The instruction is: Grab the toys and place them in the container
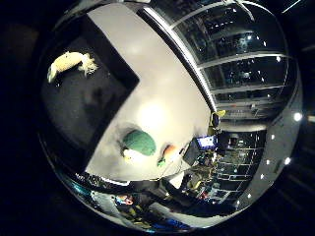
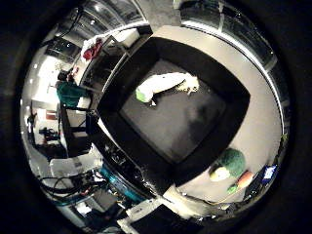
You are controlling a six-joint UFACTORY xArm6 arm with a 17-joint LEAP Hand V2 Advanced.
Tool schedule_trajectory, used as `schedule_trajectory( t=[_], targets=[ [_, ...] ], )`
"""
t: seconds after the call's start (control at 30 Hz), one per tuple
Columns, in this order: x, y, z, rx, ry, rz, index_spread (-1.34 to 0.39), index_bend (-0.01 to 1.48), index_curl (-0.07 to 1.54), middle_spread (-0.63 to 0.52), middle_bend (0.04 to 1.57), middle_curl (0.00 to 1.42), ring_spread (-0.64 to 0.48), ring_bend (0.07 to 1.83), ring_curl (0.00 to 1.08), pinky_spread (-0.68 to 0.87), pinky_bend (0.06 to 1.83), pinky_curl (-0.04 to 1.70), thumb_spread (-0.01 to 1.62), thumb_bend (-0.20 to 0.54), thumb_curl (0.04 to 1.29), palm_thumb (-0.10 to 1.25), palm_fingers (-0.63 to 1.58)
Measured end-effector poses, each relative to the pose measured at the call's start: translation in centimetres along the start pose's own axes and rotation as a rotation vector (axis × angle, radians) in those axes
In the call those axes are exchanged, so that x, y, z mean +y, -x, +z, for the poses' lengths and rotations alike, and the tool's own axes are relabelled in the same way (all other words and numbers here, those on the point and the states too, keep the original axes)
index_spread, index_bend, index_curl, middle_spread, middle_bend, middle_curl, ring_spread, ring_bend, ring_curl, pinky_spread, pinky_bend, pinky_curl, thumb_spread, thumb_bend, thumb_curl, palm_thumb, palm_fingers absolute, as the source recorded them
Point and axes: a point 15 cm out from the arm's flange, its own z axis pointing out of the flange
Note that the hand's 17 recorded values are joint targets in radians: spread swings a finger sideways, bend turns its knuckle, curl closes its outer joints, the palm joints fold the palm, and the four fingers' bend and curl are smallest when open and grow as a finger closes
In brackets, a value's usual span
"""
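One pale toy in the black container, two toys out on the white surface.

The white plush toy lies inside the black container. Beside it on the surface, a green round toy sits with a small orange toy at its 3 o'clock. Only the thumb-side view shows the container's full rim. Hand's state: cannot tell. No readable writing.
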Motion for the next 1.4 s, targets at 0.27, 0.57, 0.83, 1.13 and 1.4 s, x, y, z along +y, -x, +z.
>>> schedule_trajectory(
  t=[0.27,0.57,0.83,1.13,1.4],
  targets=[
    [8.1,-12.6,1.1,0.039,0.055,0.183,-0.33,0.15,0.21,0.13,0.23,0.33,0.19,0.37,0.25,0.40,0.55,0.28,0.89,-0.034,0.30,0.40,0.00],
    [19.9,-19.0,9.1,-0.026,0.139,0.340,-0.29,0.15,0.23,0.10,0.24,0.34,0.17,0.37,0.25,0.38,0.50,0.28,0.99,-0.025,0.30,0.50,0.04],
    [23.8,-18.5,15.5,-0.083,0.209,0.372,-0.29,0.15,0.25,0.08,0.23,0.33,0.16,0.37,0.25,0.38,0.47,0.28,1.00,-0.028,0.29,0.45,0.06],
    [22.4,-16.4,19.3,-0.125,0.219,0.346,-0.29,0.15,0.25,0.07,0.23,0.33,0.15,0.37,0.25,0.37,0.45,0.28,1.01,-0.027,0.29,0.45,0.08],
    [20.8,-13.7,22.2,-0.165,0.235,0.311,-0.26,0.15,0.25,0.05,0.26,0.34,0.12,0.37,0.25,0.35,0.42,0.28,1.01,-0.023,0.29,0.47,0.13]
  ],
)
